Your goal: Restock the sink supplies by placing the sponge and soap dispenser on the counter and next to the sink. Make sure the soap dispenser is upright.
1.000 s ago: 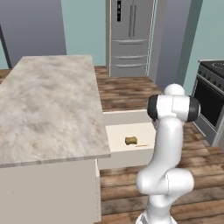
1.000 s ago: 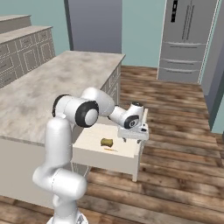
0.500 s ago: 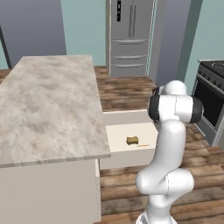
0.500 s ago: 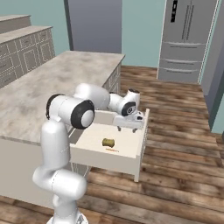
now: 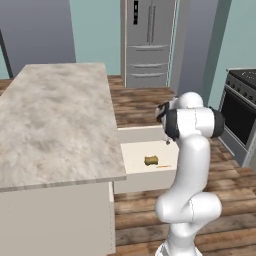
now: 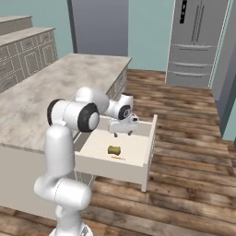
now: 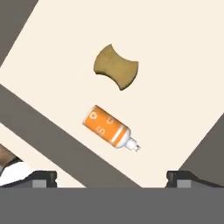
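The sponge (image 7: pixel 116 67), a small yellow-olive block, lies on the cream floor of an open drawer (image 6: pixel 138 171) in the island. Beside it the soap dispenser (image 7: pixel 110 127), an orange bottle with a white nozzle, lies on its side. My gripper (image 7: pixel 112 179) hangs above them near the drawer's back, open, with nothing between its fingers. The right base view has the gripper (image 6: pixel 122 132) just behind the sponge (image 6: pixel 114 150) and the dispenser (image 6: pixel 117 158). From the left base camera the sponge (image 5: pixel 151 160) sits left of my arm. The counter (image 6: pixel 32 33) runs along the far left; the sink is out of view.
The marbled island top (image 5: pixel 55 125) spreads left of the drawer. A steel fridge (image 5: pixel 150 42) stands at the back and a stove (image 5: pixel 240 115) at the right. The drawer's front panel (image 6: pixel 148 152) juts out over the wooden floor (image 6: pixel 184 175).
My gripper has left the drawer's front edge and moved back over the drawer toward the island. Its jaws are still open. Sponge and dispenser have not moved.
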You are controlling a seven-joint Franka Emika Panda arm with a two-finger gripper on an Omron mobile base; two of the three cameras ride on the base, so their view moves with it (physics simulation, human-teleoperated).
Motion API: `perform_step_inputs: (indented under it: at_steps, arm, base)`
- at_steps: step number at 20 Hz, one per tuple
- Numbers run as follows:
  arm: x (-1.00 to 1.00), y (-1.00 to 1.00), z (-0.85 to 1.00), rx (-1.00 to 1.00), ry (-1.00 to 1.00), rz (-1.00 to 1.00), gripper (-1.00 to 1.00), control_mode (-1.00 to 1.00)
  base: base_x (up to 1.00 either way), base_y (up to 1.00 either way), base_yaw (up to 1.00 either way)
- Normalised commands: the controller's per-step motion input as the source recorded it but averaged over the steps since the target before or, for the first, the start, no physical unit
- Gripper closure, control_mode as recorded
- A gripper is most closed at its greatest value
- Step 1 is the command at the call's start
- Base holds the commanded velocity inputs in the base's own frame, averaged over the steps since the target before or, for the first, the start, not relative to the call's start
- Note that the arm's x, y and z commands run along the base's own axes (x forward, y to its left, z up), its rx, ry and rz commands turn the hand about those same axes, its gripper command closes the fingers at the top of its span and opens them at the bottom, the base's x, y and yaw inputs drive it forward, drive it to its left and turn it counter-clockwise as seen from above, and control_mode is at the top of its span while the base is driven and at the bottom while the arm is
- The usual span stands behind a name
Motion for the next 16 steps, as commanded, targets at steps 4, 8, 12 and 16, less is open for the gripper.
perform_step_inputs:
  at_steps: [4, 8, 12, 16]
  arm:
    - [0.0, 0.11, -0.62, 0.0, -0.06, 0.53, -1.0, -1.0]
    - [0.2, 0.53, -0.37, 0.0, 0.01, 0.43, -1.0, -1.0]
    - [0.36, 0.54, -0.23, 0.0, 0.03, 0.34, -1.0, -1.0]
    - [0.23, 0.34, -0.28, 0.0, 0.0, 0.21, -1.0, -1.0]
  base:
    - [0.0, 0.0, 0.0]
    - [0.0, 0.0, 0.0]
    - [0.0, 0.0, 0.0]
    - [0.0, 0.0, 0.0]
